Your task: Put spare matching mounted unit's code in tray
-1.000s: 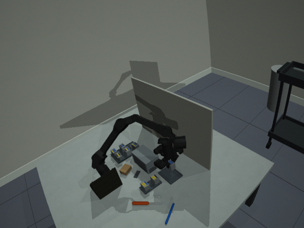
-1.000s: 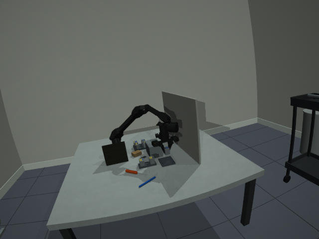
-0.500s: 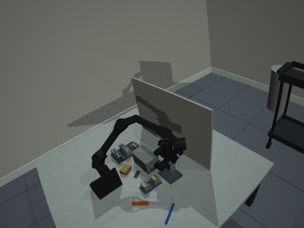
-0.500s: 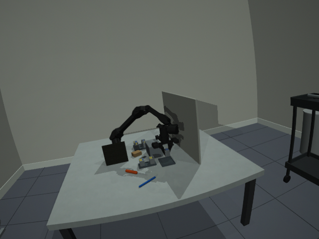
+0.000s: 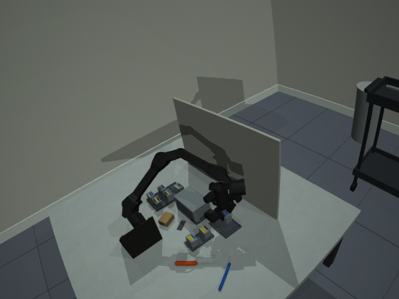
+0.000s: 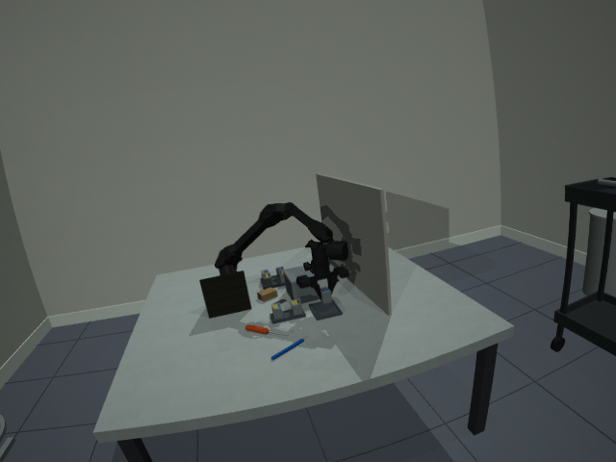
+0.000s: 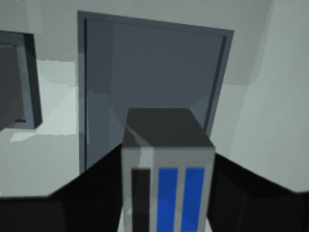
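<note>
We have the spare (image 5: 227,217) (image 6: 325,295) (image 7: 168,186), a grey block banded black, blue and blue, upright at the tray (image 5: 236,226) (image 6: 335,313) (image 7: 155,21); whether its foot touches the tray floor we cannot tell. It is held upright, we judge, so that it can be set down on its foot, with the bands facing the wrist view so the code stays readable. The jaws (image 5: 226,215) (image 6: 325,290) are clamped on its two sides, parted only by the block's width, well short of fully wide. Beside the tray, a small rack (image 5: 193,248) (image 6: 288,320) carries two more blocks, and a longer rack (image 5: 158,208) (image 6: 273,285) stands beyond the grey housing (image 5: 188,205) (image 6: 298,290), probably to keep the choices apart from the goal. Behind the tray a panel (image 5: 232,154) (image 6: 355,233) rises from the tabletop (image 5: 106,205) (image 6: 168,358), perhaps a screen. Lowering, if needed, then opening seems next.
</note>
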Controlling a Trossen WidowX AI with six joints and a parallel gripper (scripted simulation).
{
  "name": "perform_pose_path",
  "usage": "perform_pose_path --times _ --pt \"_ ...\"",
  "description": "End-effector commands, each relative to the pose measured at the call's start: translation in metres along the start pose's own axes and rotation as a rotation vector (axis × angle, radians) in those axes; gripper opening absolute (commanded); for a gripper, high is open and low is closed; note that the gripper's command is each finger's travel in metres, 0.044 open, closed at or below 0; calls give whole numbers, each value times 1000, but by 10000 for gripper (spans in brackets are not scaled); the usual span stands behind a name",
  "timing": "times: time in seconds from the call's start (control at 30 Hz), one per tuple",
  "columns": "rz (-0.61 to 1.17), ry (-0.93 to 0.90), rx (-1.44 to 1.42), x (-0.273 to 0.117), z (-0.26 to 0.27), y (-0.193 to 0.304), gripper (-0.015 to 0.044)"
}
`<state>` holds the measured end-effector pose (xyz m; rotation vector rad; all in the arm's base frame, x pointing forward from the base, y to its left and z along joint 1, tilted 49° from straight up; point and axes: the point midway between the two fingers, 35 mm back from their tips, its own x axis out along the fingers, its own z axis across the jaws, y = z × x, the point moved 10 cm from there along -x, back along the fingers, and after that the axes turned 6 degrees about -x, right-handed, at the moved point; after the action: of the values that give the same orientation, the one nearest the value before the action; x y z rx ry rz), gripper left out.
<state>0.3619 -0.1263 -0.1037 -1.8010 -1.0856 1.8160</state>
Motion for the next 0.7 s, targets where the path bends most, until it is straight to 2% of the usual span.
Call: perform_pose_path --times 0.0,0.67 --pt "-4 3 3 4 1 -1 0" --pt "-7 3 3 21 3 -3 0"
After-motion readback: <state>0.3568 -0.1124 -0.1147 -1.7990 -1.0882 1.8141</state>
